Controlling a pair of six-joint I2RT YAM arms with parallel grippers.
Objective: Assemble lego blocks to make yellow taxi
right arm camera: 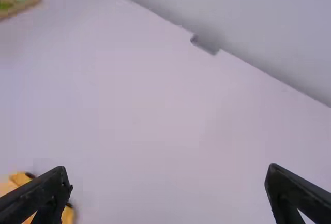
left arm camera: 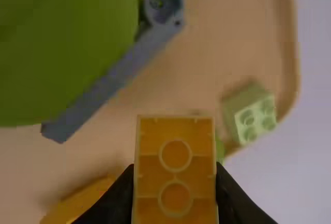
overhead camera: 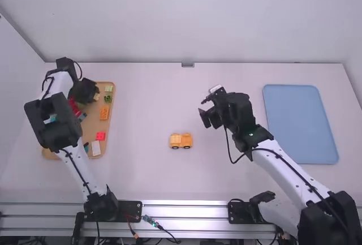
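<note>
Over the far part of the wooden tray is my left gripper (overhead camera: 95, 93), with a small yellow-orange block (overhead camera: 97, 96) at its fingertips. The left wrist view shows my left gripper (left arm camera: 175, 190) shut on that orange block (left arm camera: 175, 169), two round studs facing the camera. A yellow-orange toy vehicle (overhead camera: 181, 140) with dark wheels stands on the table near the middle; part of it (right arm camera: 68, 214) appears beside a finger in the right wrist view. To its right, above the table, my right gripper (overhead camera: 205, 109) is open and holds nothing; its fingers are wide apart around empty air.
The wooden tray (overhead camera: 111, 120) at the left holds several loose pieces, among them an orange block (overhead camera: 104, 112), a red block (overhead camera: 100, 136) and a pale green block (left arm camera: 251, 115). A blue tray (overhead camera: 300, 123) lies at the right.
</note>
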